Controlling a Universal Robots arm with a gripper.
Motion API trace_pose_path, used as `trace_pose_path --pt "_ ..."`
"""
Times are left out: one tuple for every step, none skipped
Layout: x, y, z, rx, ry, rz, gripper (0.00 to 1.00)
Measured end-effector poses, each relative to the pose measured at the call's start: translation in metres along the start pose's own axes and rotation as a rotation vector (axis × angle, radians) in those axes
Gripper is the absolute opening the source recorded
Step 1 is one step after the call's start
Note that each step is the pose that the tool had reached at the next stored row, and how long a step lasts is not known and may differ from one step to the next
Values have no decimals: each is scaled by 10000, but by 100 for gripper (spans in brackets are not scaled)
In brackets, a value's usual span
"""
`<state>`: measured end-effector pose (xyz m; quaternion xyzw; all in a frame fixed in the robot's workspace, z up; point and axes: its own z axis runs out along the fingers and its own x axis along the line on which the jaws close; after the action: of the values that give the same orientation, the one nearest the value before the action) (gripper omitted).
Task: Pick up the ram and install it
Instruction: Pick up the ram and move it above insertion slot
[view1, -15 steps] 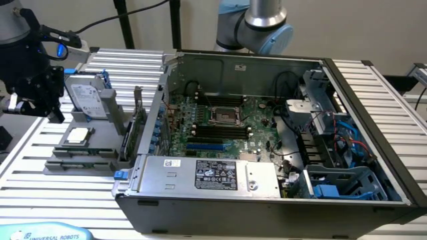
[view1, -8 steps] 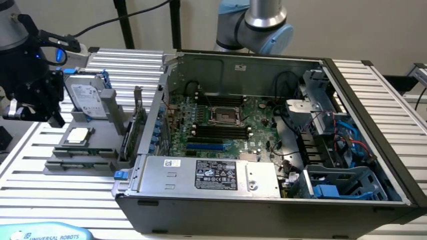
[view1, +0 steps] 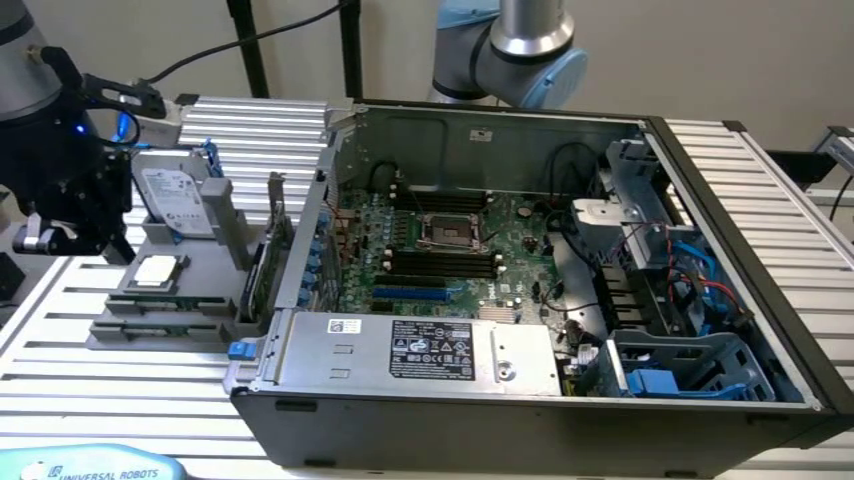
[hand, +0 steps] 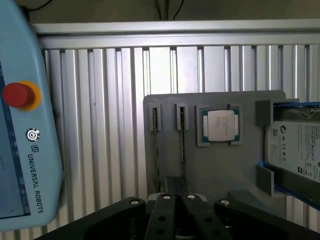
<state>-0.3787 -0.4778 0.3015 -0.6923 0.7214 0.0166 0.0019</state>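
Note:
Two ram sticks stand edge-on in the slots of a grey holder (hand: 215, 170); one ram stick (hand: 155, 145) is beside the other (hand: 182, 145). In the exterior view the ram (view1: 163, 304) shows as green strips at the holder's near end. My gripper (hand: 177, 198) hangs above the holder's edge, close to the slots, with its fingers shut together and nothing between them. In the exterior view the gripper (view1: 74, 238) is at the far left, above the table and beside the holder. The motherboard's black slots (view1: 441, 262) lie inside the open computer case (view1: 747, 300).
The holder also carries a square silver processor (hand: 221, 125) and a hard drive (hand: 297, 150). An upright expansion card (view1: 274, 250) stands between holder and case. A blue teach pendant (hand: 25, 150) with a red button (hand: 17, 95) lies on the slatted aluminium table (hand: 100, 125).

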Motion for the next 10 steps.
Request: trace_pose_path --pt "5 -9 11 -33 2 -6 11" --pt "10 -15 21 -68 3 -15 11" --pt "14 -20 30 -109 5 -26 11" --pt "18 -25 39 -152 7 -36 12" --pt "20 -30 49 -198 9 -47 18" --pt "22 -35 59 -236 11 -58 24" --pt "22 -37 73 -256 12 -70 24" --pt "23 -37 89 -264 14 -85 30" --pt "25 -39 106 -267 15 -115 30" --pt "28 -40 124 -270 16 -161 36"
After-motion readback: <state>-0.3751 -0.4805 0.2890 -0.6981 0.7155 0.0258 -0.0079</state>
